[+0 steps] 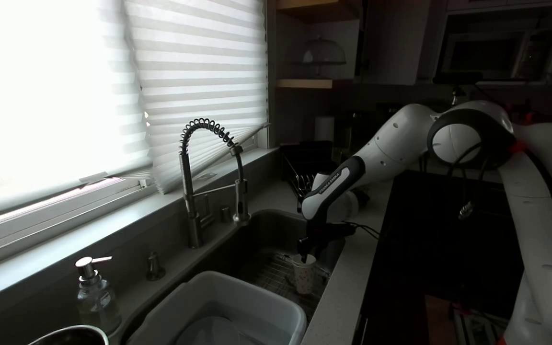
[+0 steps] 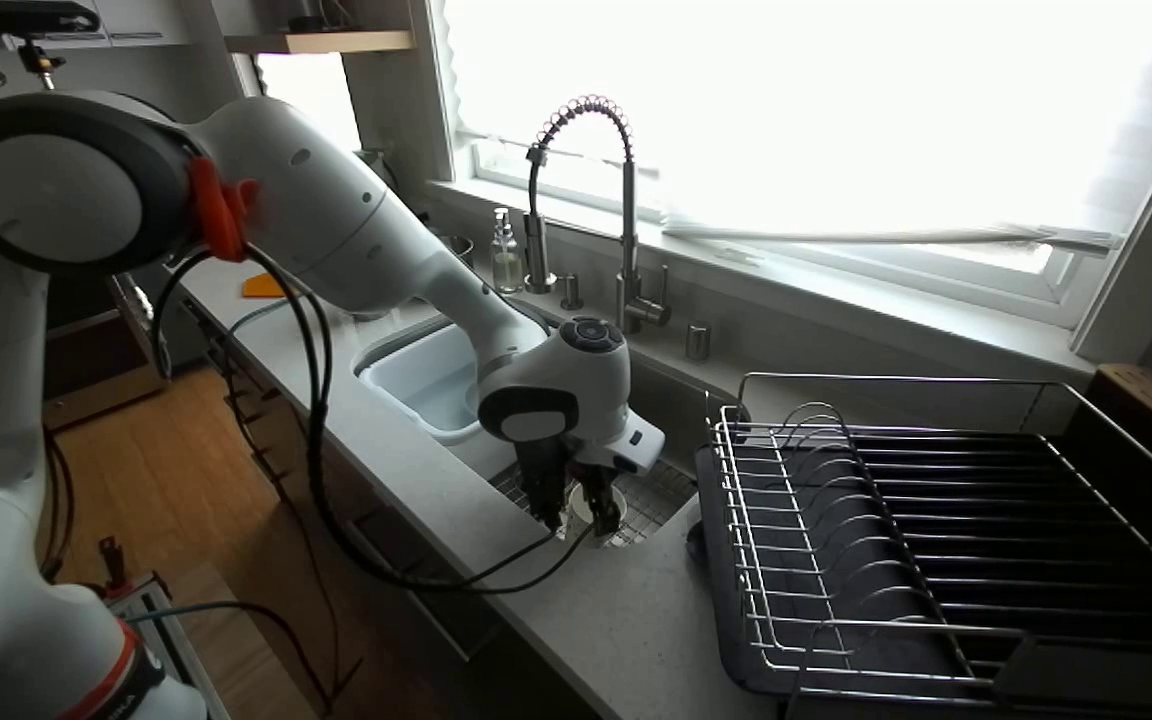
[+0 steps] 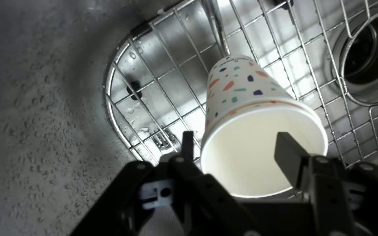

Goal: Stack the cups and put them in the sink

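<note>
Two nested, speckled, tapered cups (image 3: 254, 131) in droplet-beaded sink (image 3: 44, 131); wire grid (image 3: 177, 67).

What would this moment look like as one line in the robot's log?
Cups: stacked, in sink | Jaws: open, at the cups' rim | Tub: also in sink | Status: looks nearly finished

in an exterior view, the cups (image 2: 580, 505) are partly hidden by the tool (image 2: 578, 523); the dish rack (image 2: 904, 540) is cut off at right. in the wrist view, a fork (image 3: 162, 141) is partly hidden by the wire grid (image 3: 178, 66); the drain (image 3: 367, 54) is cut off at right.
</note>
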